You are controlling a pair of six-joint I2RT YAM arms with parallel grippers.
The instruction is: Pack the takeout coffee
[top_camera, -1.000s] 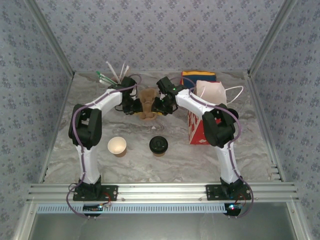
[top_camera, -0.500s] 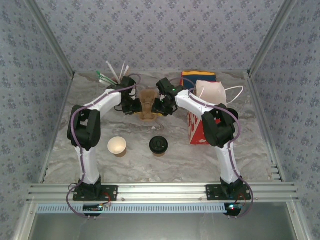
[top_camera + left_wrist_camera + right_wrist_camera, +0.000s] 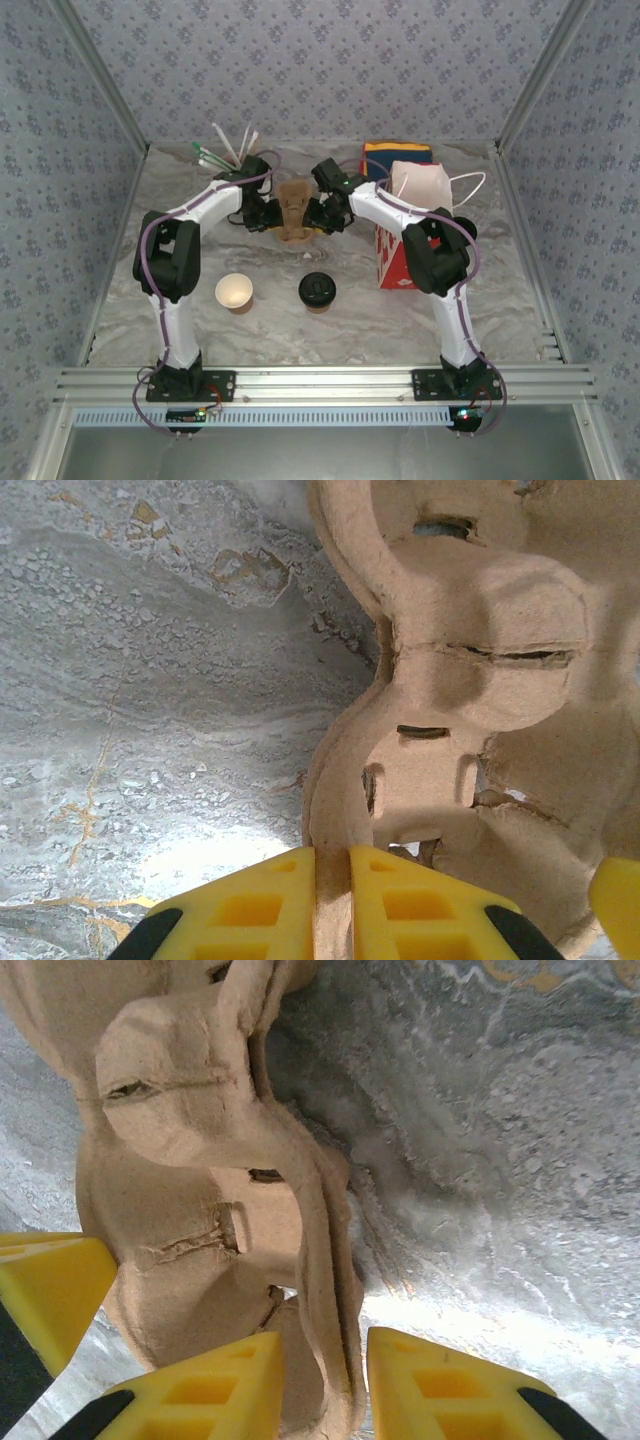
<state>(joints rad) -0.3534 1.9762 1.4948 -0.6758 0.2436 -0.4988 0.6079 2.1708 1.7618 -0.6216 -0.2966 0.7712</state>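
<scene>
top external: both arms reach forward and fold inward, the left gripper [image 3: 271,212] and right gripper [image 3: 319,212] flanking a pulp carrier [image 3: 295,200]; the takeout coffee [image 3: 317,290] stands well apart, nearer the bases. left wrist: jaws nearly closed, pinching the carrier's rim. right wrist: jaws narrow, clamped across the opposite rim.

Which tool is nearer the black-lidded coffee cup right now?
Right. The right tool grips the pulp tray straight behind the coffee cup; the left tool grips the tray's other side, farther left.

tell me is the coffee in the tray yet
Out. The coffee stands upright on the table, apart from the tray.
</scene>
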